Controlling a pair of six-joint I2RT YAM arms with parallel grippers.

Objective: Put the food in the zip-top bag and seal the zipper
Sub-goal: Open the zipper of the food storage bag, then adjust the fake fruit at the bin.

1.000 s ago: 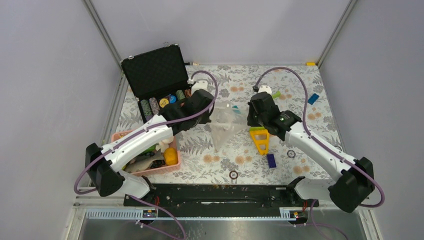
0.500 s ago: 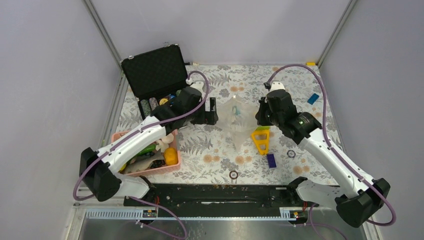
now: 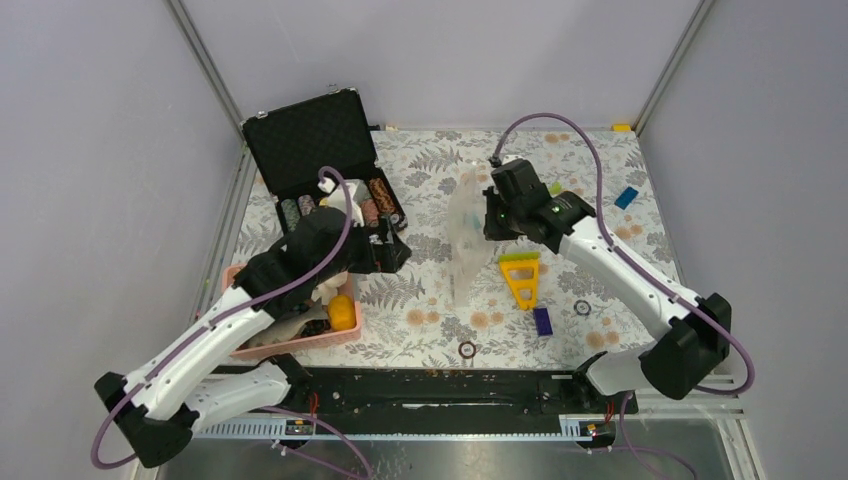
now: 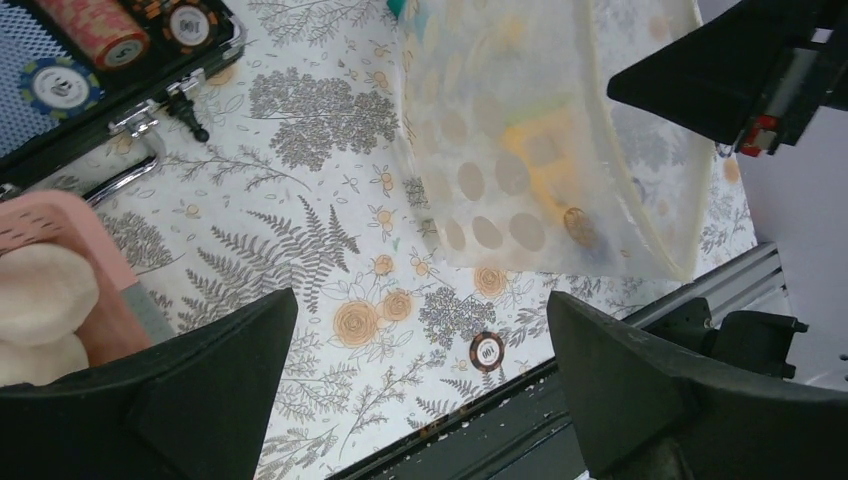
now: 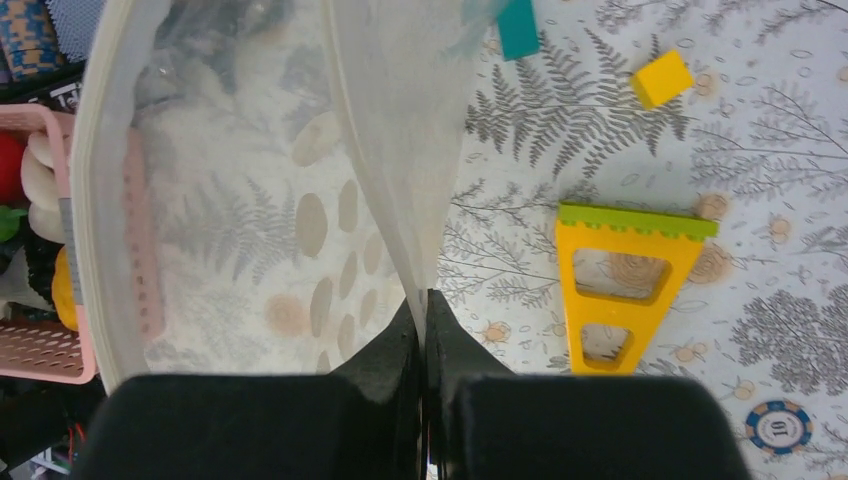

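The clear, white-dotted zip-top bag (image 3: pixel 460 235) hangs upright over the middle of the table, lifted by one lip. My right gripper (image 5: pixel 424 300) is shut on that lip, and the whitish zipper (image 5: pixel 88 220) strip of the other lip curves away to the left. The bag (image 4: pixel 540 150) looks empty. My left gripper (image 3: pixel 392 250) stands open with nothing between its fingers, between the bag and the pink basket (image 3: pixel 352 335). The food lies in the basket: an orange (image 3: pixel 342 312), white mushrooms (image 4: pixel 40 300), a red fruit (image 5: pixel 10 165) and a grey fish (image 3: pixel 285 330).
An open black case (image 3: pixel 315 150) of poker chips stands at the back left. A yellow triangular piece (image 3: pixel 520 280), a blue block (image 3: pixel 543 320) and loose chips (image 3: pixel 467 349) lie near the bag. A yellow block (image 5: pixel 663 78) and a teal block (image 5: pixel 518 25) lie behind it.
My left gripper let go of the bag, opened wide and drew back toward the basket. The right gripper shut on the bag's lip and lifted it, shifting left and back.
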